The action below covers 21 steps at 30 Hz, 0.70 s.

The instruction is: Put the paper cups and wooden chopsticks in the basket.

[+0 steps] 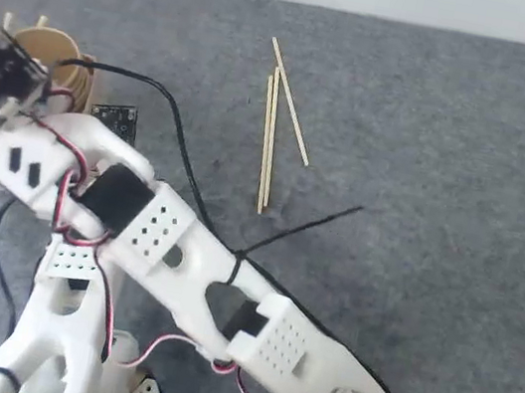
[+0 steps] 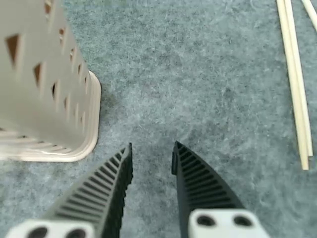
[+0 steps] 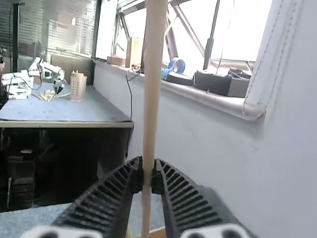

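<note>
The right gripper (image 3: pixel 147 163) pinches a slim, pale wooden chopstick (image 3: pixel 152 74) upright between black ribbed jaws. The left gripper (image 2: pixel 152 146) hangs over fuzzy grey felt (image 2: pixel 198 74), its jaws narrowly parted and empty. Seen from above, three straight loose chopsticks (image 1: pixel 269 142) lie toward 12 o'clock, and the beige plastic basket (image 2: pixel 49 84), pierced with triangular holes, stands at 10 o'clock.
</note>
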Each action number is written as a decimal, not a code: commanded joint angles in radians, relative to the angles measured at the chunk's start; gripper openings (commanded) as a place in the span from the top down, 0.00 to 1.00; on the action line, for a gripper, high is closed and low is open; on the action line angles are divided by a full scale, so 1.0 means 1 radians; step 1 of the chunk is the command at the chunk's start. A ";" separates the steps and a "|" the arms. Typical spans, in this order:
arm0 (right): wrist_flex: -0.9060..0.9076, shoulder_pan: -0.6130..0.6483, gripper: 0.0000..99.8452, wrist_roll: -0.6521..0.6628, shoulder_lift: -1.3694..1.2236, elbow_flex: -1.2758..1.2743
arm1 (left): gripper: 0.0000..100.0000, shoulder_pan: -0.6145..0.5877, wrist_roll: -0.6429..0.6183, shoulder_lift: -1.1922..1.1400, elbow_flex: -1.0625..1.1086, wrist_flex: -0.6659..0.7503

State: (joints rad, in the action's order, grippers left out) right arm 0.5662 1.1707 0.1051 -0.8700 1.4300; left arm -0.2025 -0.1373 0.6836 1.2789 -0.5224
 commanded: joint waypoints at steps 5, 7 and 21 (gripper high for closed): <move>-0.082 -0.047 0.99 -0.012 -0.099 0.044 | 0.88 0.012 0.002 -0.002 -0.038 0.025; -0.122 -0.053 0.99 -0.012 -0.133 0.041 | 0.88 0.012 0.002 -0.002 -0.038 0.025; -0.076 -0.105 0.93 -0.130 -0.160 -0.003 | 0.88 0.012 0.032 0.000 -0.028 0.041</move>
State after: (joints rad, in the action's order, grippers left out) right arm 0.4695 1.0787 -0.0130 -1.0725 1.4162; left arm -0.1979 -0.1174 0.6836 1.2789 -0.5040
